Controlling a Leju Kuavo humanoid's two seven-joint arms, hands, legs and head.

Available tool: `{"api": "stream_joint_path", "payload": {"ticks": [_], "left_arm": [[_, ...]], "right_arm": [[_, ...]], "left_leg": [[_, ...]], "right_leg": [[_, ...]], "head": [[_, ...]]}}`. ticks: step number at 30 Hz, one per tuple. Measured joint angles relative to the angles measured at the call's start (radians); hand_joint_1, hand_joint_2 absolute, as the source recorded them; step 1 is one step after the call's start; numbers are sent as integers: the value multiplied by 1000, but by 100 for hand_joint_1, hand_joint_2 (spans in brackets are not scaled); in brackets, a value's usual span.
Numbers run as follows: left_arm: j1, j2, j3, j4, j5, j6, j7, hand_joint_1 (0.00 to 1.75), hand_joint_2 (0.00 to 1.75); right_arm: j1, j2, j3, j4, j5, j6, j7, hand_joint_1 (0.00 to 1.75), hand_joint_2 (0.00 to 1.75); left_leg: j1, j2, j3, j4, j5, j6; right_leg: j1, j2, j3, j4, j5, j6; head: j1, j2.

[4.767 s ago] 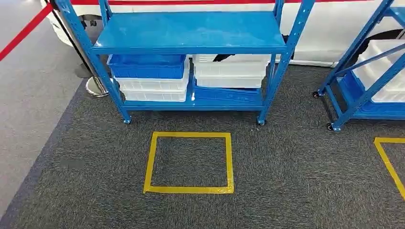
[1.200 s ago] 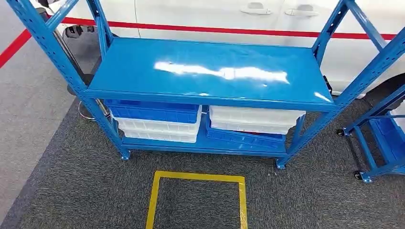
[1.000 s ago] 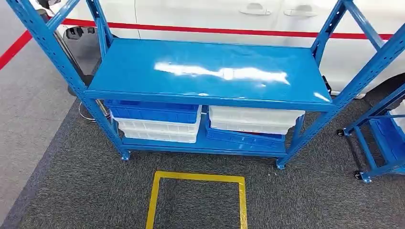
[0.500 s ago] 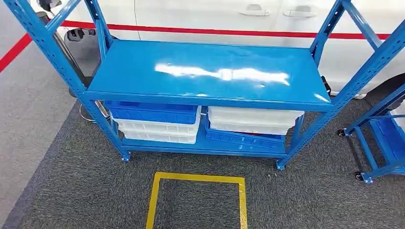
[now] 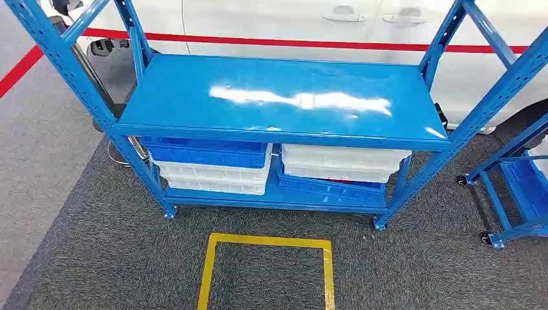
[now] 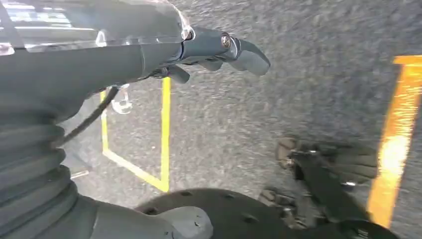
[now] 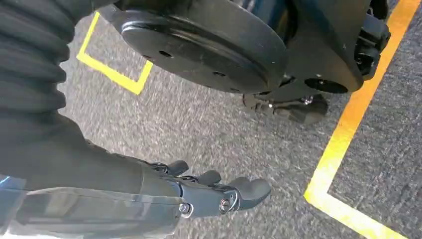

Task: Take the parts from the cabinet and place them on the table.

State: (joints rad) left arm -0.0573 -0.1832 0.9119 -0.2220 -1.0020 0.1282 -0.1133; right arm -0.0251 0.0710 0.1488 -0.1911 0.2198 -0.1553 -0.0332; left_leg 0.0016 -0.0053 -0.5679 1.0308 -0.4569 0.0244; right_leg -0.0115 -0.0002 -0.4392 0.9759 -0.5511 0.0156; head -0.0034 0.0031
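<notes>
A blue shelving rack (image 5: 278,103) stands ahead with stacked blue and white bins (image 5: 210,166) on its bottom shelf; the left hand (image 6: 219,50) and right hand (image 7: 219,194) hang empty, fingers loosely extended, so reaching a bin would likely mean stepping close and bending low.

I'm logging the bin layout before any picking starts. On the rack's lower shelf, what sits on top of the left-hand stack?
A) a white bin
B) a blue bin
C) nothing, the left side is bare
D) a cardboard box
B: in the head view a blue bin tops the left stack on the lower shelf, resting on white bins; the right stack has white bins over a blue one.
</notes>
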Motion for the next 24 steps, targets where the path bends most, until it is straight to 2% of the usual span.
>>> {"api": "stream_joint_path", "payload": {"ticks": [3,15,16,17,18,24], "left_arm": [[63,34,-178,-27,206,-24,23,0,175],[122,90,-473,-77,538,-66,59,0,175],[127,95,-502,-82,571,-71,63,0,0],[132,100,-526,-86,592,-73,65,0,0],[138,105,-552,-92,626,-76,69,0,0],[166,131,-692,-116,787,-96,85,0,0]], "right_arm": [[27,-9,-28,-32,-44,30,8,0,175],[83,-24,-70,-93,-114,81,17,0,175],[88,-27,-74,-100,-122,87,18,0,175],[93,-28,-76,-104,-126,92,19,0,175],[98,-30,-79,-111,-133,95,19,0,0],[129,-46,-101,-141,-168,119,26,0,0]], "left_leg": [[0,1,0,0,0,0],[0,1,0,0,0,0],[0,1,0,0,0,0],[0,1,0,0,0,0],[0,1,0,0,-1,0],[0,1,0,0,-1,0]], "right_leg": [[0,0,0,0,-1,0],[0,0,0,0,-1,0],[0,0,0,0,-1,0],[0,0,0,0,-1,0],[0,0,0,0,-1,0],[0,0,0,0,-1,0]], "head": [[0,0],[0,0],[0,0],[0,0],[0,0],[0,0]]}}
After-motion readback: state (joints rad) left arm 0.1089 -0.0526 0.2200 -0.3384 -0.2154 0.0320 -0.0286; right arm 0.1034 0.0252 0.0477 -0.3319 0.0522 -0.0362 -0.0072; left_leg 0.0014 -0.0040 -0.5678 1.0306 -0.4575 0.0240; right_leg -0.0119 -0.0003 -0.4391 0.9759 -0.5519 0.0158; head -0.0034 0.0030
